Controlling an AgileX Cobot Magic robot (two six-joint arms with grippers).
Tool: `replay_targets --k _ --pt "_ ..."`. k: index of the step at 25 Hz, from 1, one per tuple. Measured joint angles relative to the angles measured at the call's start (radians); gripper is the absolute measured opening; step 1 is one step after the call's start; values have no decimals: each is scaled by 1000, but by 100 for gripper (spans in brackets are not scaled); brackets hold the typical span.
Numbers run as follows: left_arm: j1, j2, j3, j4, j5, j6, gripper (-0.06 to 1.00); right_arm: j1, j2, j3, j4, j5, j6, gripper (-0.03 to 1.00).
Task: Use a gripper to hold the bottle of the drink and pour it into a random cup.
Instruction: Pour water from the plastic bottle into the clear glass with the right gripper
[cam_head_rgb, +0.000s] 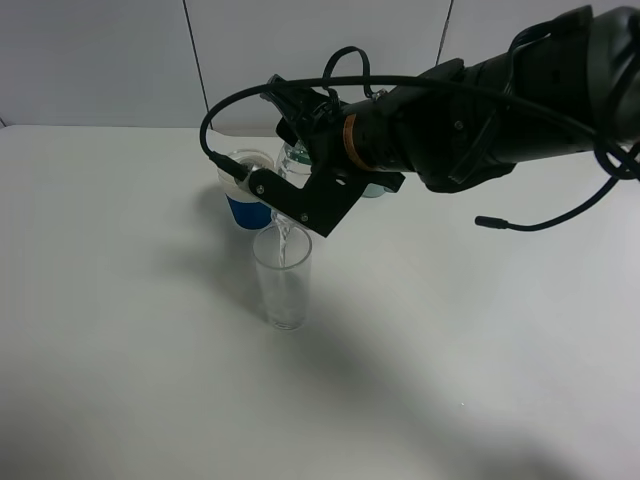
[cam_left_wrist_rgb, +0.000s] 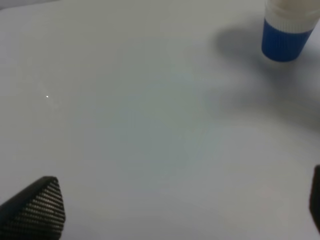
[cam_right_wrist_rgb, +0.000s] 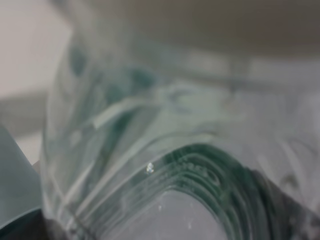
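My right gripper reaches across the middle and is shut on the clear bottle. The bottle is tilted with its mouth down over the tall clear glass cup. A thin stream of liquid falls from the bottle into the cup. In the right wrist view the bottle's clear ribbed plastic fills the picture, blurred and very close. My left gripper is open and empty above the bare table; one fingertip shows clearly. It is out of the exterior high view.
A white paper cup with a blue sleeve stands just behind the glass cup, also in the left wrist view. A teal cup is mostly hidden behind the right arm. A black cable hangs from that arm.
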Motion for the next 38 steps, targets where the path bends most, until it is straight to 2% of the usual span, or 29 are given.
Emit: replay_targets --k 38 --pt "0 0 0 0 0 0 99 11 0 -2 -1 27 -114 57"
